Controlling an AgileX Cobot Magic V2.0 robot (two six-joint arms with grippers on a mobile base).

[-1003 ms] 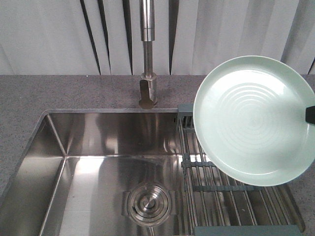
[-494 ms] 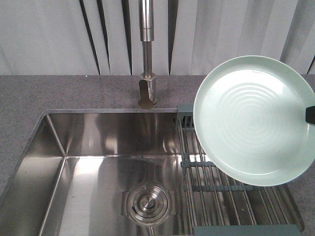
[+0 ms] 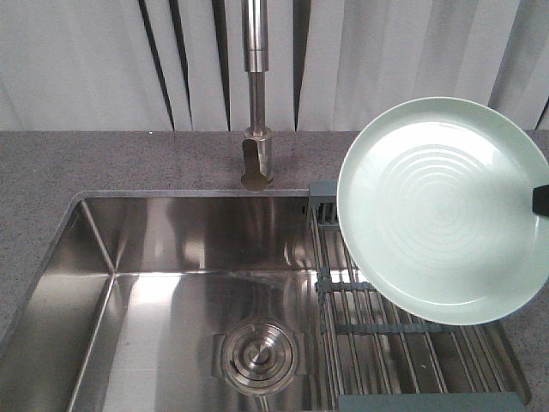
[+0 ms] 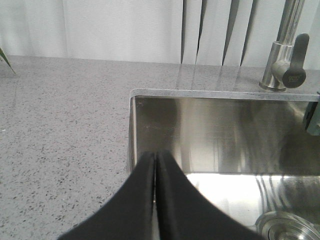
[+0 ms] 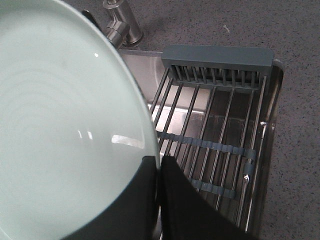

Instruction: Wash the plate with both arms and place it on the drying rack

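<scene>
Fingers of the right gripper [image 5: 159,165] pinch the plate [image 5: 65,125] by its rim, tilted above the drying rack [image 5: 215,142]; the left gripper [image 4: 155,156] is pressed closed, seemingly empty. Best lower the rim squarely between 2 rods, near the far slotted end.

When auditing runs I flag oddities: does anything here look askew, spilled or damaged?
Nothing spilled or damaged. The only thing unsettled is the plate, pinched at its rim by the right gripper and hanging tilted over the drying rack, not slotted in. The left gripper is shut on nothing by the sink.
</scene>
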